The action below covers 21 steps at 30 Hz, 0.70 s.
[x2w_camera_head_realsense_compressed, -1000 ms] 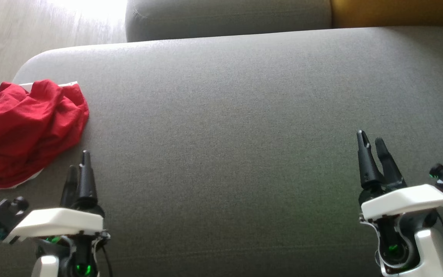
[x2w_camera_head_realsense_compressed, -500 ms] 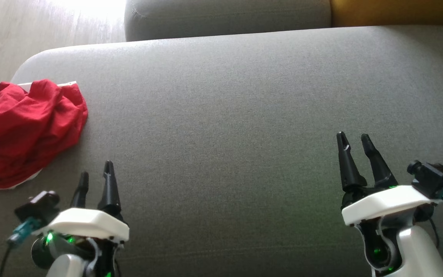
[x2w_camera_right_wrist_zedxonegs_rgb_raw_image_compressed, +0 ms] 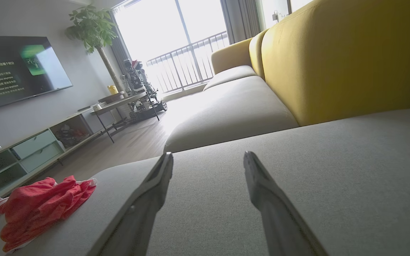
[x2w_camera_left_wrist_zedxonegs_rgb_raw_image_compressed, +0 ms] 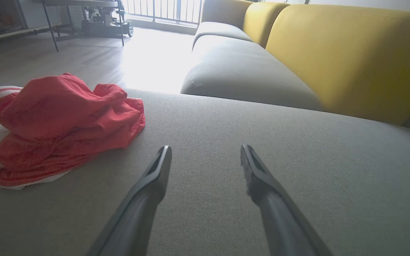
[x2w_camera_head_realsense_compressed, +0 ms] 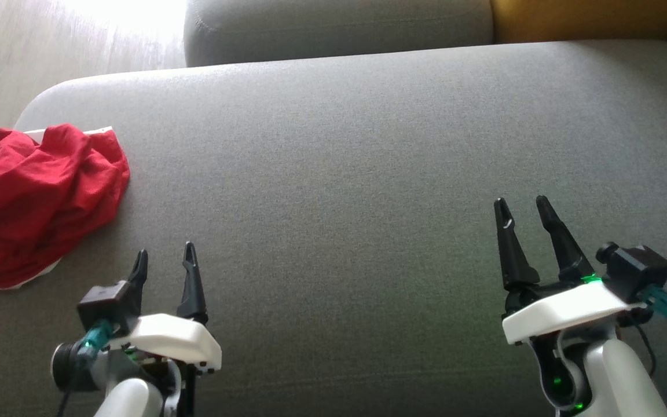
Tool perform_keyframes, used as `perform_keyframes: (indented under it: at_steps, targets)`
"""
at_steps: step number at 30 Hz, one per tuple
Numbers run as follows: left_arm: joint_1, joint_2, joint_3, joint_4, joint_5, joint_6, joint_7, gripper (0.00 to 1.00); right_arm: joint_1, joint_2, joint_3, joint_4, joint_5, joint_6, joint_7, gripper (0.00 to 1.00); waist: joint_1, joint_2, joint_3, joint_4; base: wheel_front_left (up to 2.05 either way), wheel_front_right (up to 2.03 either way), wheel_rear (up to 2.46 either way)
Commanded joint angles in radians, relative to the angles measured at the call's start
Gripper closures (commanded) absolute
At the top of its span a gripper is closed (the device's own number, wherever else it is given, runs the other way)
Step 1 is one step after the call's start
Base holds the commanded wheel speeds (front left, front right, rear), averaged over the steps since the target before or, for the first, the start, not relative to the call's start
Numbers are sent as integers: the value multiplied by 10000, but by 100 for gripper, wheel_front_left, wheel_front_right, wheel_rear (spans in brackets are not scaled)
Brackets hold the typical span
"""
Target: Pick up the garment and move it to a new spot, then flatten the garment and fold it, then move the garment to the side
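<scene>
The garment (x2w_camera_head_realsense_compressed: 41, 202) is a crumpled red piece with white stripes, lying in a heap at the far left edge of the grey sofa seat (x2w_camera_head_realsense_compressed: 368, 150). It also shows in the left wrist view as a red bundle (x2w_camera_left_wrist_zedxonegs_rgb_raw_image_compressed: 59, 124) and small in the right wrist view (x2w_camera_right_wrist_zedxonegs_rgb_raw_image_compressed: 41, 208). My left gripper (x2w_camera_head_realsense_compressed: 165, 258) hovers open just right of and nearer than the garment, nothing between its fingers. My right gripper (x2w_camera_head_realsense_compressed: 521, 207) stands open over the bare seat at the lower right, empty as well.
A second grey seat cushion (x2w_camera_head_realsense_compressed: 339, 26) lies beyond the gap at the top, with a yellow backrest (x2w_camera_head_realsense_compressed: 588, 17) to its right. Wooden floor (x2w_camera_head_realsense_compressed: 50, 52) runs past the seat's left edge. A low table (x2w_camera_right_wrist_zedxonegs_rgb_raw_image_compressed: 123, 103) and TV cabinet (x2w_camera_right_wrist_zedxonegs_rgb_raw_image_compressed: 34, 149) stand farther off.
My left gripper has swung to the right and turned so both fingers show apart. My right gripper has shifted left. The garment has not moved on the seat.
</scene>
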Motion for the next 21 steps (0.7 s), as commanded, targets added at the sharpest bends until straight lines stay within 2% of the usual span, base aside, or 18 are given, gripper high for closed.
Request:
perform_keyframes:
  at_steps: [1,12,15,21]
  targets:
    - [-684,284,35,-479,383,279,-218,0,-508,-96,276,-470,-463,-1,-180,0,0,0,-5,-9,0,0,0]
    - [-909,736,-883,-776,1405,1157,-510,0,-488,-107,257,-379,-1625,-1,-475,0,0,0,27,-57,0,0,0]
    - [-851,636,-878,-783,1228,1253,-598,0,-524,-110,231,-308,-1867,-1,-564,0,0,0,39,-60,0,0,0]
    - [-921,757,-1001,-1000,1965,1419,-774,0,-624,-117,162,-486,-2589,-1,-741,0,0,0,72,-77,0,0,0]
